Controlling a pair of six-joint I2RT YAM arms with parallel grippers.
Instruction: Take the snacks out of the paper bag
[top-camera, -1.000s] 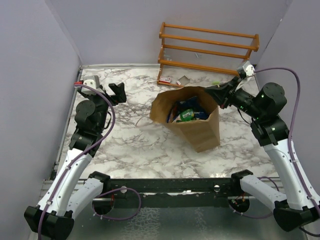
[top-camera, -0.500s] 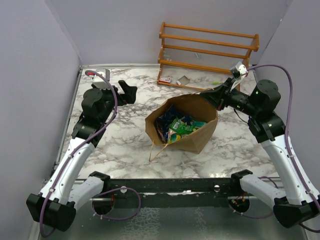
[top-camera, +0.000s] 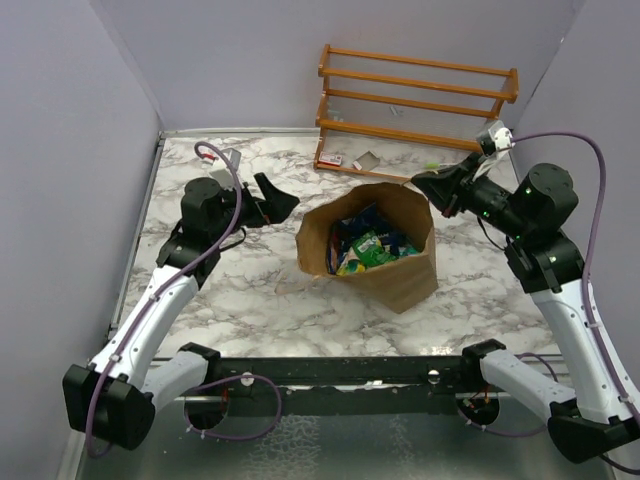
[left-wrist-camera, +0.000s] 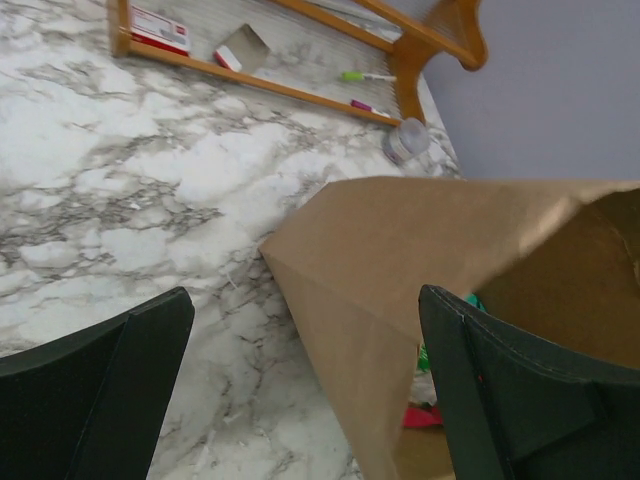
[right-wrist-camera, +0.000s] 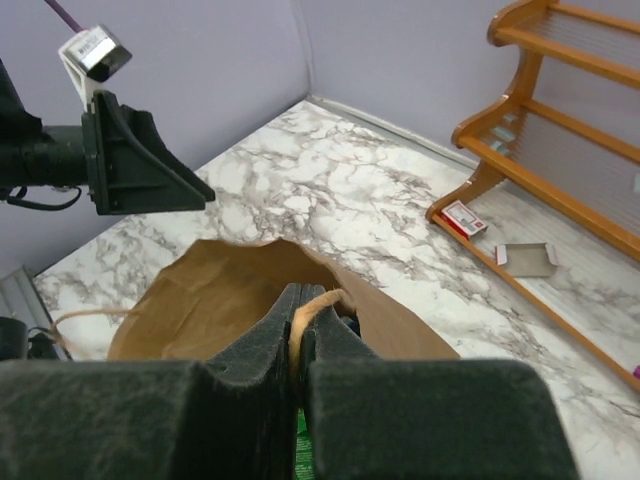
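Observation:
The brown paper bag (top-camera: 400, 270) stands open in the middle of the table, its mouth tipped toward the left. Several snacks (top-camera: 365, 246), green-yellow, dark blue and teal, lie inside it. My right gripper (top-camera: 428, 186) is at the bag's far right rim, shut on a string handle (right-wrist-camera: 312, 303) pinched between its pads. My left gripper (top-camera: 277, 206) is open and empty, just left of the bag. In the left wrist view the bag's corner (left-wrist-camera: 400, 260) sits between my spread fingers (left-wrist-camera: 520, 390), with a green and red glimpse of packets (left-wrist-camera: 428, 400) inside.
An orange wooden rack (top-camera: 415, 100) stands at the back, with a small red-white scrap (top-camera: 333, 160) and a grey scrap (top-camera: 366, 158) at its base. A small clear cup (left-wrist-camera: 405, 140) lies by the rack's leg. Purple walls enclose the marble table (top-camera: 250, 290).
The bag, tipped low toward the front left half a second ago, now stands more upright. My left gripper has moved right, close to the bag. My right gripper still holds the handle.

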